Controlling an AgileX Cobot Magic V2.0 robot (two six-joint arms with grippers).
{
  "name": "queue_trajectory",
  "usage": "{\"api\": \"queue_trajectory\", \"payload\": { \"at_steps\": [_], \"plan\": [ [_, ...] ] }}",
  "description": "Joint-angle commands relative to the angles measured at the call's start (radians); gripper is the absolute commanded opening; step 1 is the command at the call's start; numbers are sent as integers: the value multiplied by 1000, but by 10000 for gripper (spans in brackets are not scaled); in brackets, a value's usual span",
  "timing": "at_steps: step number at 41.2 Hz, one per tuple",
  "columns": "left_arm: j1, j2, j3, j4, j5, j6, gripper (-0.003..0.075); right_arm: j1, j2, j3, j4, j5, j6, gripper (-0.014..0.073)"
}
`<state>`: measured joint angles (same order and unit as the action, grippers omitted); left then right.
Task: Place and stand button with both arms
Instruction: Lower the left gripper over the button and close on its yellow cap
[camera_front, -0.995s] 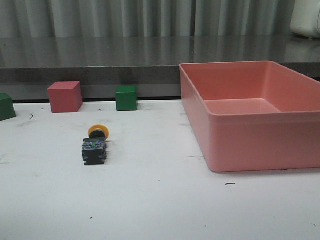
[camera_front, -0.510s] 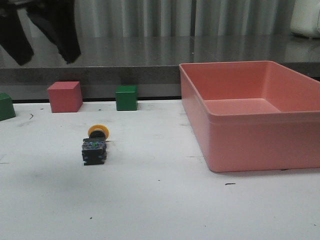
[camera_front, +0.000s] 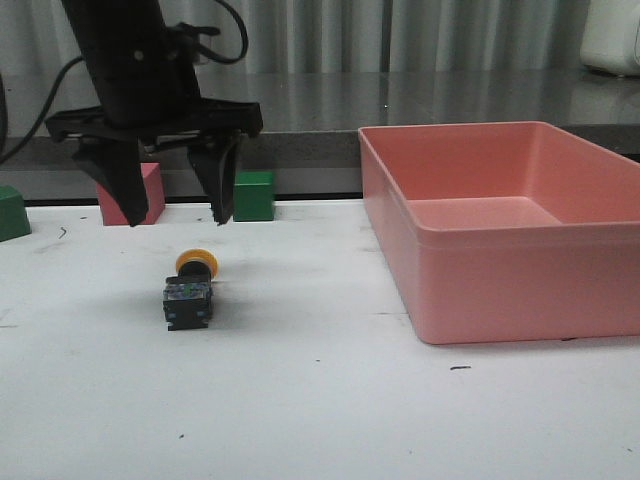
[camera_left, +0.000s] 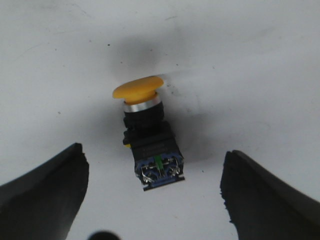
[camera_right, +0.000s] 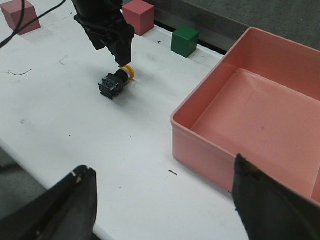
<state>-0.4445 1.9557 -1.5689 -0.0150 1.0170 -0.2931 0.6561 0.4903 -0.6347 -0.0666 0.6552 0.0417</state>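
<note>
The button (camera_front: 189, 290) lies on its side on the white table, yellow cap toward the back, black base with blue terminals toward the front. It also shows in the left wrist view (camera_left: 148, 135) and the right wrist view (camera_right: 116, 82). My left gripper (camera_front: 176, 220) is open and empty, hanging just above and behind the button; in its wrist view (camera_left: 155, 175) the fingers stand wide on either side of the button's base, not touching it. My right gripper (camera_right: 162, 185) is open and empty, high over the table's front edge, out of the front view.
A large pink bin (camera_front: 520, 225) stands on the right. A pink cube (camera_front: 130, 193) and a green cube (camera_front: 253, 196) stand along the back edge behind the left gripper. Another green cube (camera_front: 12, 213) sits at the far left.
My left arm has come down from the upper left into the scene and now hangs open just over the button. The button has not moved.
</note>
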Motion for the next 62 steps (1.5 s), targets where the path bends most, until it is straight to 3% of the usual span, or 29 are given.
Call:
{"api": "queue_trajectory", "payload": {
  "at_steps": [1, 8, 31, 48, 56, 62],
  "plan": [
    [-6, -12, -52, 38, -11, -78, 535, -6, 1, -27, 1, -72, -11, 571],
    [-6, 35, -64, 60, -32, -149, 535, -6, 1, -27, 1, -72, -11, 571],
    [-4, 156, -95, 44, -107, -202, 524, -6, 1, -27, 1, -72, -11, 571],
    [-4, 163, -95, 26, -114, -202, 298, -6, 1, -27, 1, -72, -11, 571],
    [-4, 163, -95, 23, -95, -200, 291, -6, 1, -27, 1, -72, -11, 571],
    [-4, 147, -95, 25, -58, -114, 291, -6, 1, -27, 1, -72, -11, 571]
  ]
}}
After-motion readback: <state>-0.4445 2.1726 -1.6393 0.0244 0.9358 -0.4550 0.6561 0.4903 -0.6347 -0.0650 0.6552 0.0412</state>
